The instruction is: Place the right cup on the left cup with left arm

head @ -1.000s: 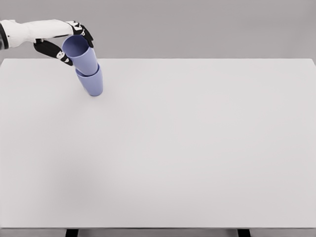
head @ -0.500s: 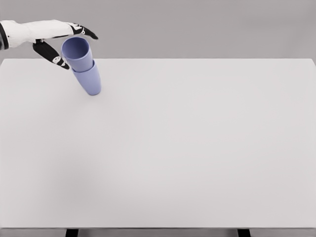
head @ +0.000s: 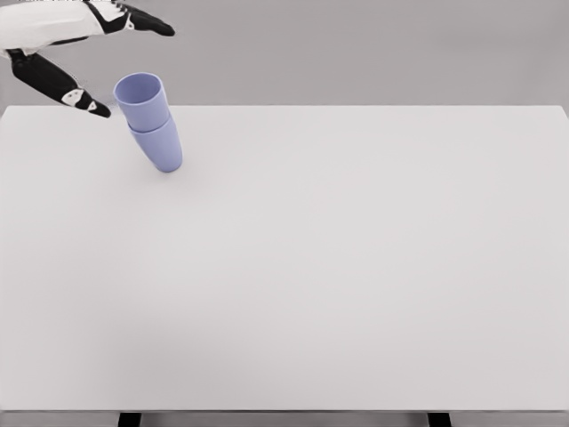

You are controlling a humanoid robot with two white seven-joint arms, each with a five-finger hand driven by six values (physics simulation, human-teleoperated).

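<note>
Lifted clear, left hand (head: pixel 76 55) spread, wrist cut off, above stacked cups (head: pixel 149 123).

Only obstacle: stacked cups (head: pixel 149 120), far-left.

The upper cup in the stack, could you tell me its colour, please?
Pale lavender-blue, like the lower cup; upper cup, head view.

cups: 2 — upper cup (head: pixel 140 96), lower cup (head: pixel 160 147) | hand (head: pixel 71 44): 1 | table (head: pixel 356 267): 1
</note>
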